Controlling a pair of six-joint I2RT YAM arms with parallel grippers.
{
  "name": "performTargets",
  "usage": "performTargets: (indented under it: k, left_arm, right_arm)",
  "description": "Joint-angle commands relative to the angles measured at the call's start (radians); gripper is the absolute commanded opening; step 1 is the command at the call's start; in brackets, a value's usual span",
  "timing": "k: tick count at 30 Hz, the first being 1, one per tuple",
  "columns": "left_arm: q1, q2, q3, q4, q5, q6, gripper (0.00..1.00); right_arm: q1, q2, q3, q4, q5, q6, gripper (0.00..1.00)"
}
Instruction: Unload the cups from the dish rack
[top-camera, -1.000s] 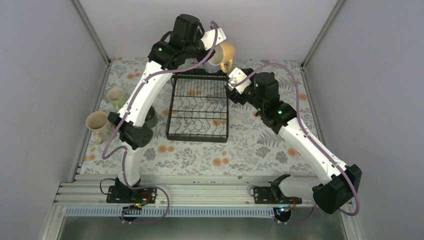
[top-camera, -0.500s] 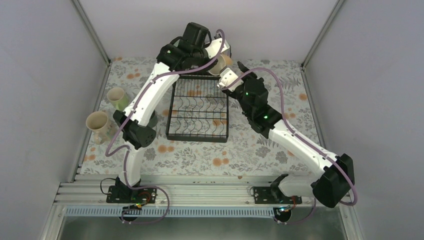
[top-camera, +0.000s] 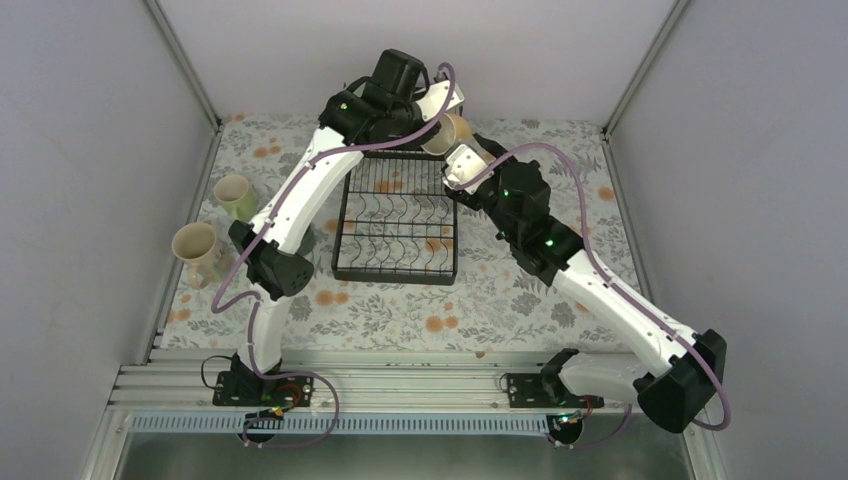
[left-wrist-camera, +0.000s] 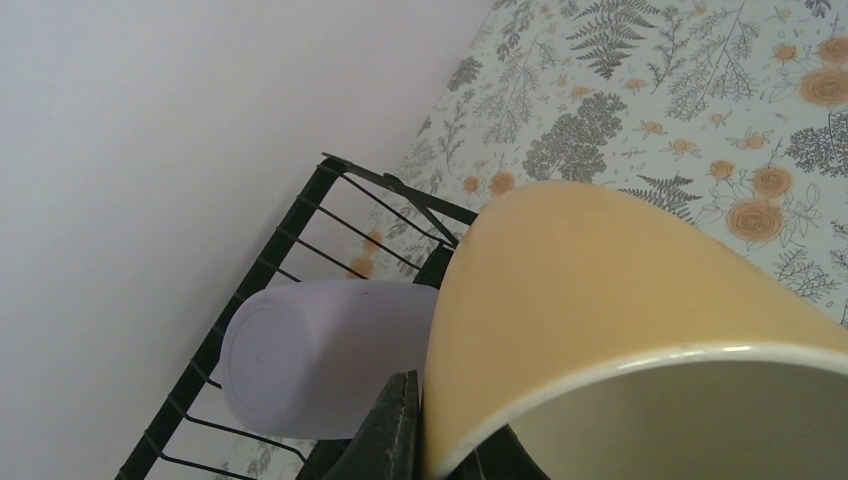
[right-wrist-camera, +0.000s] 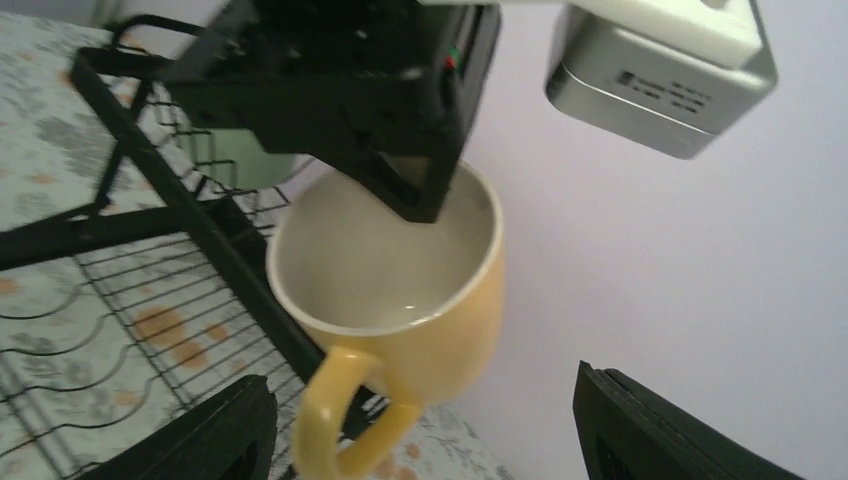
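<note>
The left hand (left-wrist-camera: 440, 450) is closed on the wall of a yellow-orange glazed mug (right-wrist-camera: 420, 330), one finger inside the rim and the other against the outside. The mug hangs in the air, mouth tilted up, near the middle of the far edge of the floral-patterned tabletop (top-camera: 500, 300), just past the far end of the black wire dish rack (top-camera: 394, 279). A rim pinch like this leaves the handle and the lower body free, which suits passing the mug across.

The right hand (right-wrist-camera: 420, 380) faces the mug with its fingers spread wide and grips nothing. In its own wrist view the handle points straight at it, between the two fingers. It appears lined up to take the mug by the handle or body, probably so it can be set down towards the right edge, beyond the left arm's easy reach.

A lavender handleless tumbler (left-wrist-camera: 320, 355) lies on its side in the far end of the rack, and a mint-green cup (right-wrist-camera: 250, 160) sits behind the rack's wires. A light green mug (top-camera: 233, 195) and a beige mug (top-camera: 196, 248) stand upright by the left edge, already unloaded.
</note>
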Motion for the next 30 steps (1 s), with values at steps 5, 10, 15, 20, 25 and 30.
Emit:
performTargets:
  k: [5, 10, 15, 20, 25, 30]
  left_arm:
    - [-0.017, -0.010, 0.001, 0.034, -0.018, -0.020, 0.02]
    - [-0.035, -0.009, 0.002, 0.027, -0.020, -0.017, 0.02]
    - [-0.056, -0.028, -0.013, 0.024, -0.026, -0.013, 0.02]
    - [-0.074, -0.054, -0.013, 0.027, -0.044, -0.008, 0.02]
    - [-0.081, -0.068, -0.017, 0.032, -0.061, -0.005, 0.02]
    - [-0.089, -0.086, -0.002, 0.041, -0.080, 0.000, 0.02]
  right_arm:
    - [0.017, 0.002, 0.039, -0.114, -0.140, 0.077, 0.73]
    - [0.019, 0.035, -0.005, -0.003, -0.067, 0.053, 0.70]
    - [0.020, 0.052, -0.039, 0.074, -0.023, 0.026, 0.64]
    - [0.020, 0.058, -0.060, 0.121, 0.012, 0.017, 0.52]
    - [0.023, 0.036, -0.058, 0.124, 0.032, 0.006, 0.34]
    - [0.028, 0.020, -0.051, 0.095, 0.033, 0.016, 0.30]
